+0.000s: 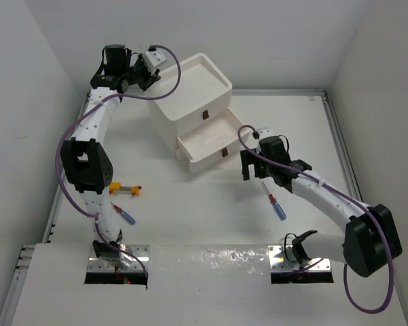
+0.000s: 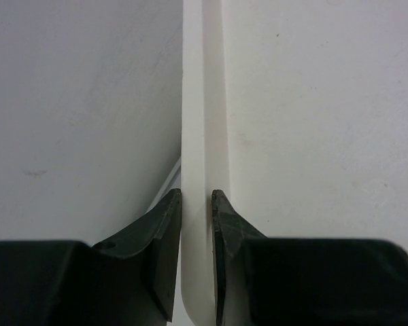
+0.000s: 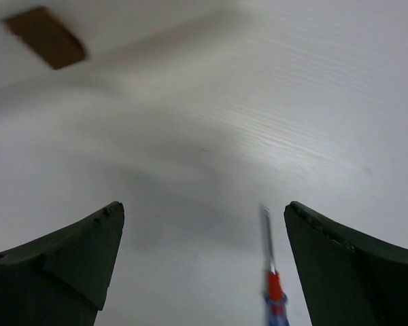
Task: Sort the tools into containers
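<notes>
One drawer [image 1: 207,157] juts open; left hand [image 2: 196,198] pinches rim of the unit [image 1: 168,112].

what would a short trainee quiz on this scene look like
1. True or false: the right gripper is shut on a tool.
2. The left gripper pinches: A) the rim of the drawer unit, B) a drawer handle, C) a yellow tool?
3. What colour is the handle of the screwdriver lying by the right gripper?
Key: 1 false, it is open. 2 A. 3 blue.
</notes>
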Robot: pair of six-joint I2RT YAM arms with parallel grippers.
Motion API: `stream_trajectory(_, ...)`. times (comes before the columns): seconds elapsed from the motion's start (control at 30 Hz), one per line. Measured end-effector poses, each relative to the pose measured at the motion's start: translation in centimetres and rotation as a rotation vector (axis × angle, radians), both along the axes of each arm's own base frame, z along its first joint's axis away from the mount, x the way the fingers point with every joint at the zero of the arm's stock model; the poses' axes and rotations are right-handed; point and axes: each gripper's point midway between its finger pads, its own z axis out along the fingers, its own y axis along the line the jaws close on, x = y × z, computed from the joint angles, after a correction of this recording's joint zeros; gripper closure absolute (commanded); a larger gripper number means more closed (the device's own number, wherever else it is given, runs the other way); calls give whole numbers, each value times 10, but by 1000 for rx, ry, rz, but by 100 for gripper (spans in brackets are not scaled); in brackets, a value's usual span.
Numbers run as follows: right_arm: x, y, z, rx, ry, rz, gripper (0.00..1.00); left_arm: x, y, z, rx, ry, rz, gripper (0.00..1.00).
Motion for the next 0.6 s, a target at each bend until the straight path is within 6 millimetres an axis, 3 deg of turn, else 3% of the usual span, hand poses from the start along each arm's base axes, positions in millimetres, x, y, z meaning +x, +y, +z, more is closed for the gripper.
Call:
stream_trajectory(0.17,-27,-58,-15,-116,151,-266,1,0,0,0,-10,7,9,100)
stream_trajectory(0.27,-60,-80,-43,-169,280,-349,2,0,0,0,-16,12,19,100)
stream_trajectory(0.37,-95,-93,-71,-219,399,-371,9,0,0,0,-18,14,30,100)
stream_trajectory(0.43,-110,-96,-85,-236,456,-372,22,0,0,0,-17,13,36,100)
stream_trajectory(0.47,-116,-97,-91,-245,482,-371,40,0,0,0,-17,12,41,100)
stream_trajectory(0.5,-119,-98,-96,-255,496,-366,48,0,0,0,-16,11,43,100)
stream_trajectory(0.53,-120,-97,-99,-251,506,-370,63,0,0,0,-16,10,47,100)
stream_trajectory(0.57,-117,-95,-99,-241,501,-371,63,0,0,0,-16,10,48,100)
stream_trajectory(0.6,-114,-94,-100,-233,496,-374,81,-1,0,0,-16,10,50,100)
